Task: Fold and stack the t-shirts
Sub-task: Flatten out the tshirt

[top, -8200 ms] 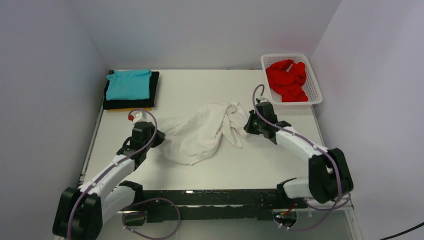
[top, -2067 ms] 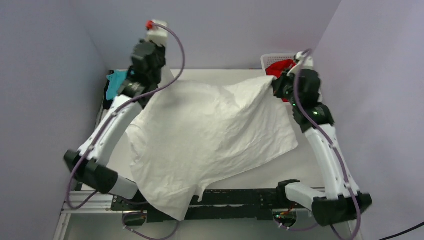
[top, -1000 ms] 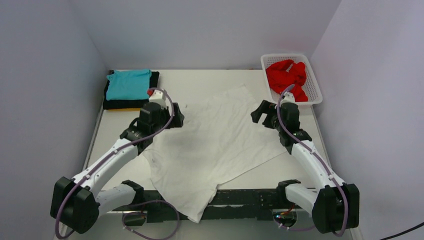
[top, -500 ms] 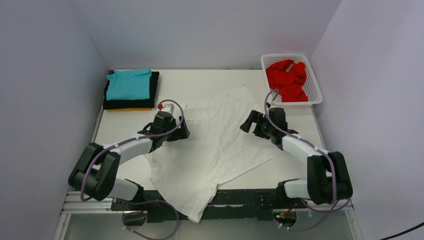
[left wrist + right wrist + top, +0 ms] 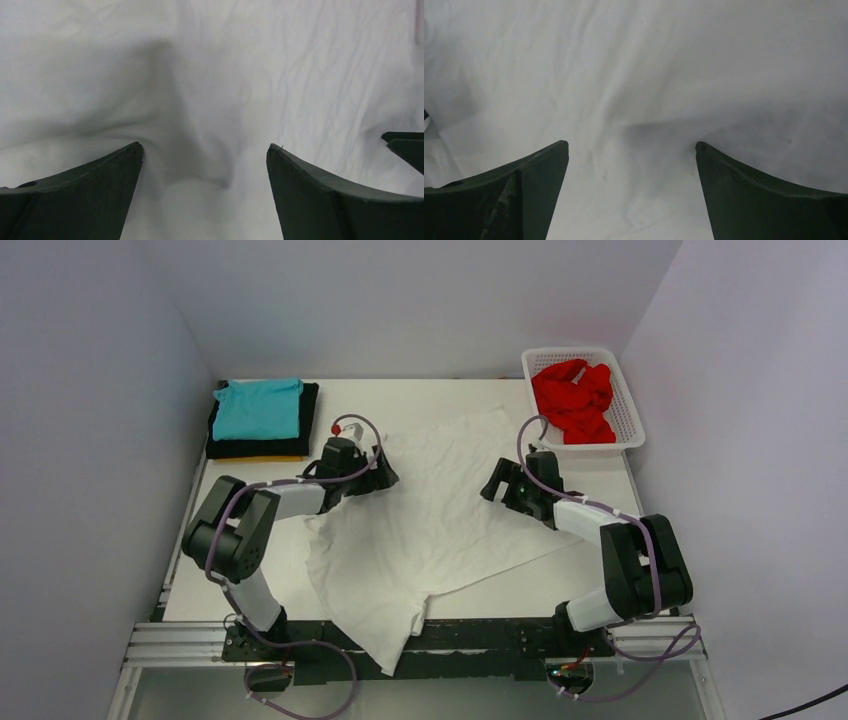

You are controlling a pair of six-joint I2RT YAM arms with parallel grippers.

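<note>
The right gripper (image 5: 631, 145) hangs close over the white t-shirt (image 5: 634, 60). Its two dark fingers (image 5: 519, 192) are spread wide, with only cloth showing in the gap between them. Whether the fingertips touch the fabric cannot be told. The shirt fills the whole view ahead of and to both sides of the gripper. Just ahead of the gripper, nearer one fingertip than the other, a soft ridge (image 5: 659, 125) rises in the cloth and casts a grey shadow back toward the gap. Farther ahead of the gripper the fabric lies flatter, crossed by fine slanting creases. A few tiny dark specks (image 5: 642, 22) dot the cloth well ahead of the gripper.
</note>
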